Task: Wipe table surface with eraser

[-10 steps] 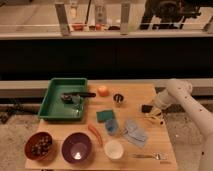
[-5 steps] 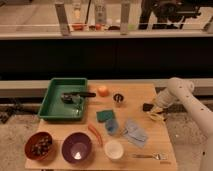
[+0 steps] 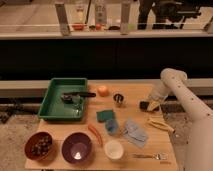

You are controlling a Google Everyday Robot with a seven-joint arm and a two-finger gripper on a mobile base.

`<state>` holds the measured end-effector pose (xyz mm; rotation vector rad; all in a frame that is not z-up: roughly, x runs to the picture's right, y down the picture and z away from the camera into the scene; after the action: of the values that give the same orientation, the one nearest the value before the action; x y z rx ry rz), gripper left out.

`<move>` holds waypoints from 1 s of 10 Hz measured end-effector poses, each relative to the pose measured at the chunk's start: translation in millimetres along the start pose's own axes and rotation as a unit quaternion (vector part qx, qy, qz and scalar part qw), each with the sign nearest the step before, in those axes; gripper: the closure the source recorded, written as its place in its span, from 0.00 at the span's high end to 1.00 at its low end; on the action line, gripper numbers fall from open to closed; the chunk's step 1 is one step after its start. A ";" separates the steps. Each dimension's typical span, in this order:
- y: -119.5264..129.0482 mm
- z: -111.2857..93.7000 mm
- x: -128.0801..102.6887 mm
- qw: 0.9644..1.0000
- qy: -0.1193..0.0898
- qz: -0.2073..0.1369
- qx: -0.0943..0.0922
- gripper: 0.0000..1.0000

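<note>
While bent down from the right edge, holds the claw [image 3: 148, 106] low at the rear right of the worktop [image 3: 133, 92], half open by the eraser [image 3: 144, 106]; small black block. Reaches there by a white arm [image 3: 186, 100], elbow high near the far right corner.

Plain light tan wood, smooth, rectangular, crowded on the left and centre; green tray [image 3: 64, 81] at the rear left, a black-handled tool [image 3: 80, 94] lying inside. Just right of the tray an orange fruit [image 3: 103, 90], then a small metal cup [image 3: 118, 99]; near the middle a green sponge [image 3: 104, 115], a carrot [image 3: 95, 134] and a crumpled blue cloth [image 3: 134, 131]. Along the front a brown bowl [image 3: 39, 145], a purple bowl [image 3: 76, 148], a white cup [image 3: 114, 149] and a fork [image 3: 150, 156]; a yellow object [image 3: 160, 124] near the right edge, kind unclear.

Behind, a pale ledge, a dark wall band, then a bright upper level with upright posts; speckled grey floor on the left.
</note>
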<state>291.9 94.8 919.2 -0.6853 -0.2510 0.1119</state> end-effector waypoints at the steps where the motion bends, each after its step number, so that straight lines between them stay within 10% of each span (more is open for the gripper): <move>1: -0.4 12.0 -4.0 1.000 -0.007 -0.008 -0.013 0.51; 10: 12.8 18.5 -15.2 0.999 -0.021 -0.045 -0.005 0.57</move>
<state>272.1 113.2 921.9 -0.6815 -0.3230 0.0382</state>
